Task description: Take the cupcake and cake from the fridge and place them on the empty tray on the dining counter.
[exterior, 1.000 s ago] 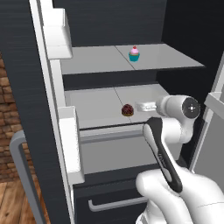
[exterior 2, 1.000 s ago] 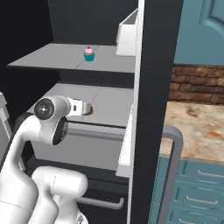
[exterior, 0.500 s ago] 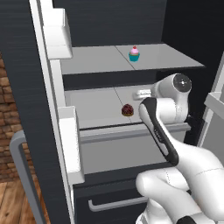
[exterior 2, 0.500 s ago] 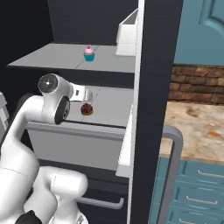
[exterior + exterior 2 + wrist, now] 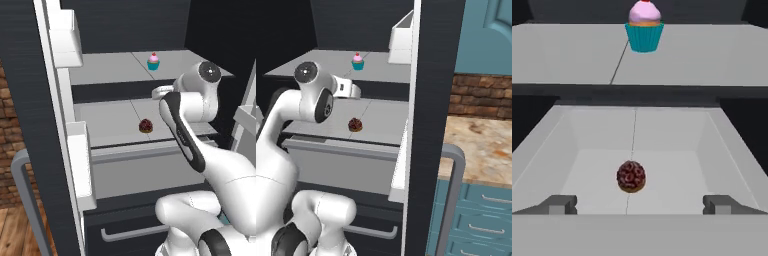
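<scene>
The small round dark-brown cake (image 5: 631,176) with reddish specks lay on the lower light-grey shelf (image 5: 110,122) of the tall dark navy fridge (image 5: 438,60), near the shelf's front edge and on the seam line that ran down its middle. The tiny cupcake (image 5: 644,27) with the teal wrapper and pink frosting stood one shelf higher, further back and a little to the right of the cake. In the hand view I saw my two-finger gripper (image 5: 639,205) with its dark fingers (image 5: 559,204) spread wide, holding nothing, one to each side of the cake and nearer to me than it. Nothing was touching the cake.

From the left base view the gripper (image 5: 161,92) seemed to sit at the height of the gap between the two shelves. I judged this the main danger: if I pushed forward at this height, the hand could strike the dark front edge of the upper shelf (image 5: 115,91), or pass above the cake and close on air. The cake was round and low, so fingers that came down unevenly could roll it to the back or push it off the front edge. The white door bin (image 5: 81,165) on the left and the open door (image 5: 421,125) on the right left the elbow little room to swing.
</scene>
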Robot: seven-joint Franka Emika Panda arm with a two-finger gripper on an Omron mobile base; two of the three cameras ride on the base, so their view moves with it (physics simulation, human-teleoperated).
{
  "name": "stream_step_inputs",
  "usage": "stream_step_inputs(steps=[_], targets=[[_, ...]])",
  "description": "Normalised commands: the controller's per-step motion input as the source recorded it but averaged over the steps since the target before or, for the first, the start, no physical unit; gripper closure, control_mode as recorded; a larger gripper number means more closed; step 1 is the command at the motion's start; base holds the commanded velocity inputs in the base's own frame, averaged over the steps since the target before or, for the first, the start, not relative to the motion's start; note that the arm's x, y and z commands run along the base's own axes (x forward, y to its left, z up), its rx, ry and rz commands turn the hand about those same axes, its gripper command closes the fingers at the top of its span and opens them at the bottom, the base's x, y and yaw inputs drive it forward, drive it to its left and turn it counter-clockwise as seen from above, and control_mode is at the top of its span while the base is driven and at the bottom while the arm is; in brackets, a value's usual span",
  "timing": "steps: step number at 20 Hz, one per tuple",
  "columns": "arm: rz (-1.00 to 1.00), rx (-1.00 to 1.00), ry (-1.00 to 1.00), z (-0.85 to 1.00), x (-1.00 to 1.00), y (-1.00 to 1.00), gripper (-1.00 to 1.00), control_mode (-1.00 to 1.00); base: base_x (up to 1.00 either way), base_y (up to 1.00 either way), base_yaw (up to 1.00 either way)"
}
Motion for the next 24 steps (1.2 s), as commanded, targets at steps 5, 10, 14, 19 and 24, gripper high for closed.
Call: stream_step_inputs(steps=[5,10,14,19,24], targets=[[0.0,-0.01,0.13,0.52,0.27,0.0,-1.0,-1.0,0.0,0.0,0.0],[0.0,0.0,0.14,0.37,0.29,0.0,-1.0,-1.0,0.0,0.0,0.0],[0.0,0.0,0.0,0.13,0.22,0.0,-1.0,-1.0,0.0,0.0,0.0],[0.0,0.0,-0.01,0.0,0.43,0.0,-1.0,-1.0,0.0,0.0,0.0],[-0.01,0.0,0.0,0.02,0.48,-0.01,-1.0,-1.0,0.0,0.0,0.0]])
